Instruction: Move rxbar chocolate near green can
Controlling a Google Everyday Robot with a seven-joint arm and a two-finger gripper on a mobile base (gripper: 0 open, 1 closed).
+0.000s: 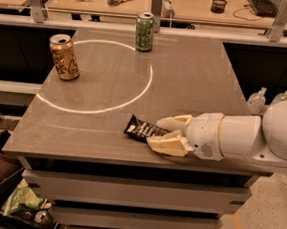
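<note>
The rxbar chocolate (141, 129), a flat dark bar with pale lettering, lies near the table's front edge. My gripper (164, 132) comes in from the right at table level, its two cream fingers on either side of the bar's right end. The bar's left end sticks out free. The green can (144, 32) stands upright at the far middle of the table, well away from the bar.
A gold-orange can (63, 57) stands at the far left of the grey table (197, 76). A bright ring of light lies across the left half. Two clear bottles (257, 100) sit off the right side. A railing and a bench lie behind.
</note>
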